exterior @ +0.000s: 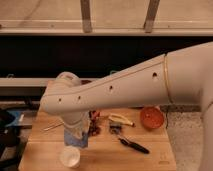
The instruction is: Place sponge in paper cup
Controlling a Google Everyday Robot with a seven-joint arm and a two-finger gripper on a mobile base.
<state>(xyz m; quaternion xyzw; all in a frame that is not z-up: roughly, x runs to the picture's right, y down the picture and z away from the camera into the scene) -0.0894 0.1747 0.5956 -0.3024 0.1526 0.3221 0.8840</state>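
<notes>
My gripper [75,134] hangs from the white arm over the left part of the wooden table [150,157]. It is shut on the light blue sponge [76,139], which sits under the wrist just above and a little behind the paper cup. The paper cup [70,156] is small, white and upright near the table's front left, with its round rim open upward. The sponge's lower edge is close above the cup's rim. The wrist hides most of the fingers.
An orange-red bowl [151,118] stands at the right of the table. A black-handled tool [132,145] lies in the middle. A pale yellow item [120,120] and a dark packet [95,128] lie behind it. A thin stick [52,127] lies at the left.
</notes>
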